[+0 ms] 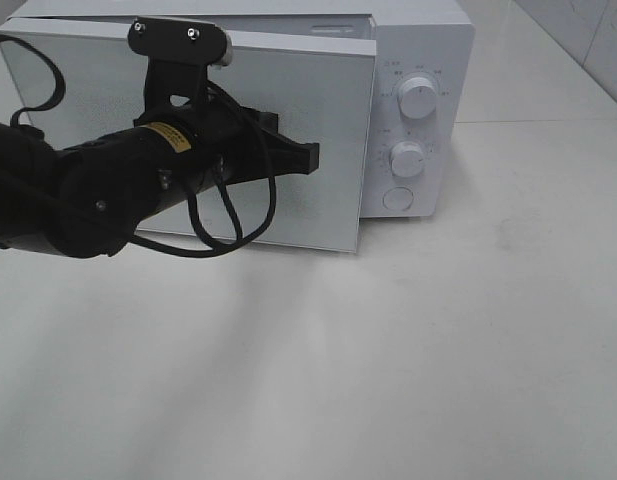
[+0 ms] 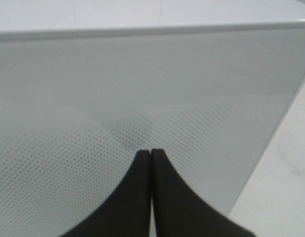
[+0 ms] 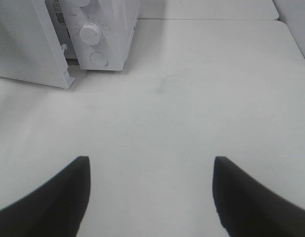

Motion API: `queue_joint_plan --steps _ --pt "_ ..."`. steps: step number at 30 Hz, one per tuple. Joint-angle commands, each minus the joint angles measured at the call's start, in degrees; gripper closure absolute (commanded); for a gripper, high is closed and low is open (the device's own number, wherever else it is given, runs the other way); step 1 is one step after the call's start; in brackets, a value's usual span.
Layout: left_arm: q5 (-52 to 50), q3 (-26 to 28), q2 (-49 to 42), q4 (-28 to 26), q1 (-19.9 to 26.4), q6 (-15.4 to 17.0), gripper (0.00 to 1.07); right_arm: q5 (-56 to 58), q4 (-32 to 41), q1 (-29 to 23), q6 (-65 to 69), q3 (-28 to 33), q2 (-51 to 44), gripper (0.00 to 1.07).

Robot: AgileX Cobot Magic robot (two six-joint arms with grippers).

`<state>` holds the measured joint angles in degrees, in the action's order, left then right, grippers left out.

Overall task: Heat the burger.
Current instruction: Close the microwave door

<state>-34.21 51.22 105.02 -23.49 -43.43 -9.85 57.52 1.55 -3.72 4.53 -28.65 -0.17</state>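
The burger is hidden from every view. A white microwave (image 1: 420, 40) stands at the back of the table, and its door (image 1: 318, 110) hangs ajar, swung a little out from the body. My left gripper (image 1: 313, 156) is shut with nothing in it, and its tips are at or just off the door's outer face. In the left wrist view the two black fingers (image 2: 142, 197) press together in front of the dotted door panel (image 2: 142, 74). My right gripper (image 3: 151, 163) is open and empty above the bare table, well back from the microwave (image 3: 110, 29) and its door (image 3: 23, 44).
The microwave's control panel carries two round knobs (image 1: 418, 97) (image 1: 407, 158) and a round button (image 1: 398, 198). The white tabletop (image 1: 388, 360) spreads in front and to the right. My left arm and its cables (image 1: 88, 190) cross in front of the door.
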Motion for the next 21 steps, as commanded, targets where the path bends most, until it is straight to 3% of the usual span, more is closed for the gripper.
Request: queue_joint_plan --steps 1,21 --pt "0.5 1.3 0.6 -0.4 -0.2 -0.2 1.07 -0.5 0.1 0.4 0.2 0.2 -1.7 0.39" --pt "5.3 10.3 6.1 -0.2 -0.2 0.1 1.07 -0.5 0.1 0.4 0.1 0.2 -1.7 0.39"
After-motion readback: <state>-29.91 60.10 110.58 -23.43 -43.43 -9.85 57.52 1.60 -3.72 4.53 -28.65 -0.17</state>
